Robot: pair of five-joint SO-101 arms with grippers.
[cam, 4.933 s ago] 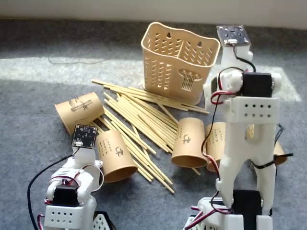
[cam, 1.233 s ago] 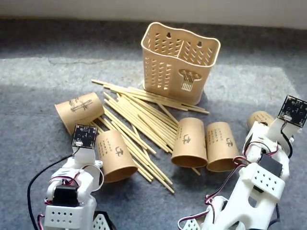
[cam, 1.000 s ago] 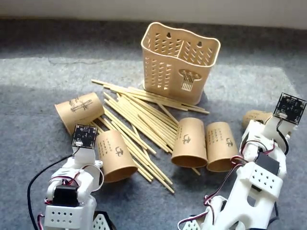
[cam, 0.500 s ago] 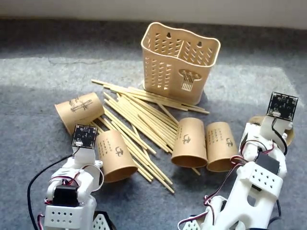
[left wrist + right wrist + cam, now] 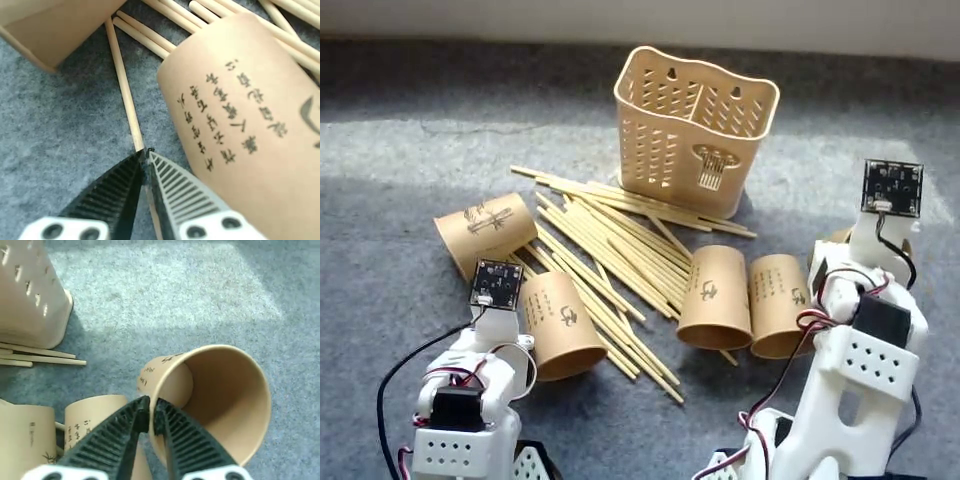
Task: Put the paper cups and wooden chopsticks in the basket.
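The tan slotted basket [image 5: 692, 128] stands upright at the back. In front of it a heap of wooden chopsticks [image 5: 610, 255] fans across the grey carpet. One paper cup [image 5: 485, 232] lies on its side at the left, a second [image 5: 560, 325] by the left arm, and two more [image 5: 715, 297] [image 5: 780, 305] sit side by side right of centre. My right gripper [image 5: 151, 412] is shut on the wall of another paper cup [image 5: 220, 390], whose mouth faces the wrist camera. My left gripper [image 5: 146, 157] is shut, its tip over the end of a chopstick [image 5: 124, 95] beside a cup [image 5: 250, 125].
Grey carpet [image 5: 400, 200] covers the whole work surface, with a sunlit band across the back. The right arm [image 5: 865, 350] stands tall at the front right, close to the two cups. In the right wrist view the basket's corner [image 5: 30, 300] and a few chopstick ends [image 5: 45, 359] lie beyond the held cup.
The right arm has come down and swung out to the right, and its gripper has closed on the cup. The left arm, the other cups and the chopsticks have not moved.
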